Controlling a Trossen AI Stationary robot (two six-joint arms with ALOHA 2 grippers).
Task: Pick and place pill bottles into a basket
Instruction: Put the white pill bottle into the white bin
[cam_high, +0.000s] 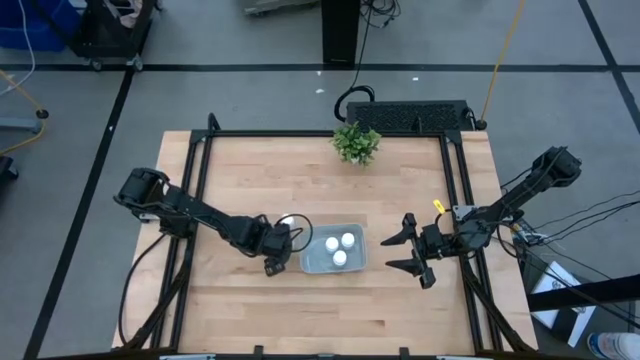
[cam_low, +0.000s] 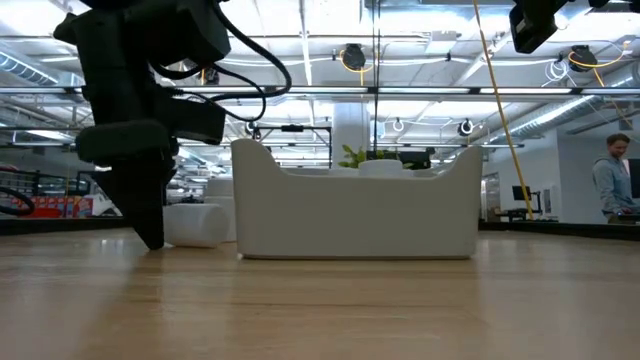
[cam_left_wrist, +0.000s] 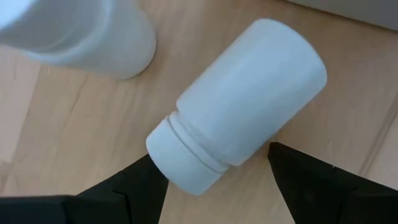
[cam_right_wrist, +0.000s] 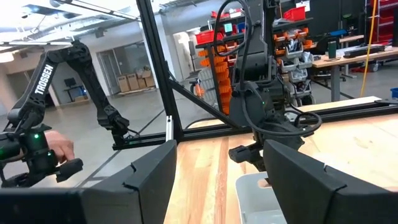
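Observation:
The pale basket (cam_high: 333, 250) sits on the table's middle and holds three white pill bottles (cam_high: 340, 248); it also shows in the low view (cam_low: 355, 205). My left gripper (cam_high: 278, 250) is open and low over the table just left of the basket. Its fingers stand on either side of a pill bottle (cam_left_wrist: 242, 99) that lies on its side on the wood, cap toward the gripper. Another bottle (cam_left_wrist: 81, 31) stands just beyond it. My right gripper (cam_high: 412, 252) is open and empty, right of the basket. My left gripper's fingers (cam_left_wrist: 143, 183) come slanting down at the lying bottle's cap end (cam_left_wrist: 183, 158), one on each side of it. The bottle rests on the table. I cannot tell whether either finger touches it.
A small green plant (cam_high: 356, 142) stands at the table's far edge. Black frame rails (cam_high: 200, 160) run along the left and right sides. Bare wood lies in front of the basket. A person (cam_low: 612, 180) stands in the room beyond.

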